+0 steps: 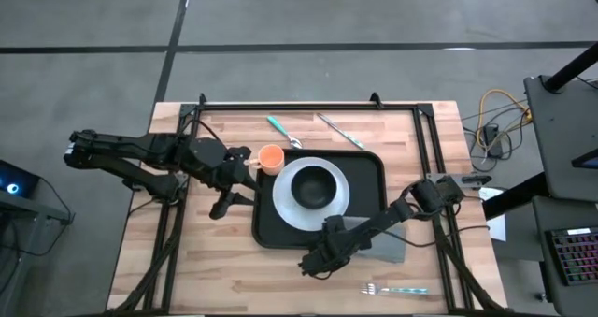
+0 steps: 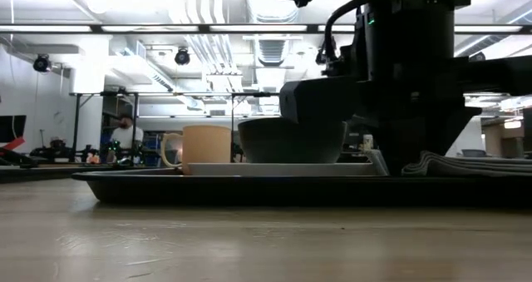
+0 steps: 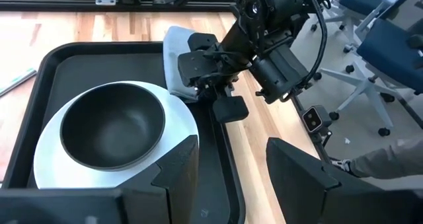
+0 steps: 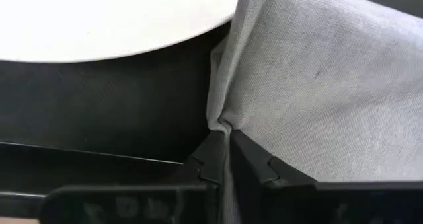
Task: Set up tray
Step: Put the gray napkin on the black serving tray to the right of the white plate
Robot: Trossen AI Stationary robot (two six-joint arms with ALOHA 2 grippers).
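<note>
High view: left of the tray (image 1: 370, 164), my left gripper (image 1: 227, 201) hangs open beside the orange cup (image 1: 270, 157). On the tray sits the plate (image 1: 286, 205) with its bowl (image 1: 314, 185). My right gripper (image 1: 319, 257) pinches the grey napkin (image 1: 385, 244) at the tray's near edge.

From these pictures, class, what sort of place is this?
Probably a robotics lab or workshop: exposed ceiling ducts overhead, wheeled office chairs beside the table, and loose cables on the concrete floor.
</note>
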